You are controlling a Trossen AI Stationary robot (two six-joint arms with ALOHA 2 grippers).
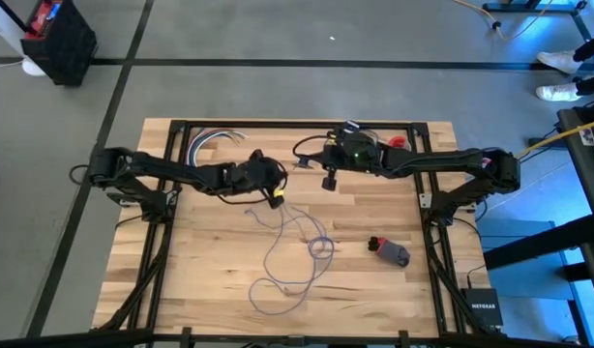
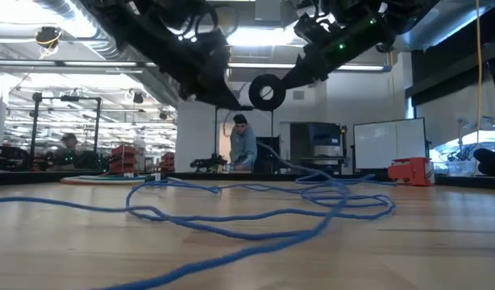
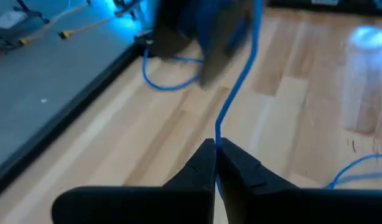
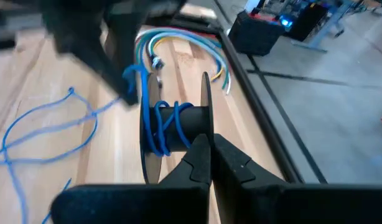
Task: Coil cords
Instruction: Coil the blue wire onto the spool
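Note:
A thin blue cord (image 1: pixel 297 253) lies in loose loops on the wooden table (image 1: pixel 200 280), spread across the low view (image 2: pixel 255 217). One end is wound on a small black spool (image 4: pixel 178 121), held above the table's far middle (image 2: pixel 266 92). My right gripper (image 4: pixel 211 144) is shut at the spool. My left gripper (image 3: pixel 216 148), just left of it (image 1: pixel 276 200), is shut on the cord's free run. My left gripper pinches a single strand of the cord (image 3: pixel 217 138) between its two fingertips, held above the table. From the fingers the strand runs nearly straight to the spool (image 3: pixel 219 31). My right gripper has its shut fingers (image 4: pixel 200 152) on the edge of one of the spool's flanges. The spool is lifted clear of the table, several turns of cord (image 4: pixel 161 127) around its core.
A bundle of coloured wires (image 1: pixel 215 140) lies at the table's far left. A red and grey object (image 1: pixel 388 251) sits at the near right. Black frame rails (image 1: pixel 297 124) edge the table. A person (image 2: pixel 243 145) stands in the room beyond.

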